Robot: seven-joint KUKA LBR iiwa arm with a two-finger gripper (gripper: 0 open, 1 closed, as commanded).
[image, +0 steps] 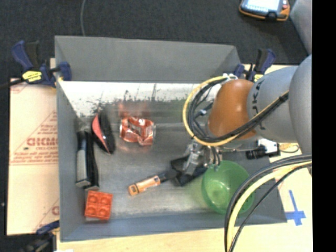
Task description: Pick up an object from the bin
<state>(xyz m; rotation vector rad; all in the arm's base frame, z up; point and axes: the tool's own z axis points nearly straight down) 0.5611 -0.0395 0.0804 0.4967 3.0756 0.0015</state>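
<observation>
Hand (184,172) low in the bin (147,62), orange stick (144,185) just beside it toward the bin's middle, green bowl (223,189) at its other side, grip cannot be told

Dark letters, of which only "KU" can be read, are seen on the grey arm (278,101) at three o'clock of the bin (157,62), where they are partly crossed by cables (210,135). Red print is carried by the cardboard (31,156) at nine o'clock, but its large word cannot be made out with certainty. At one o'clock a lit screen is shown on an orange handheld unit (264,4), and nothing on it can be read.
</observation>
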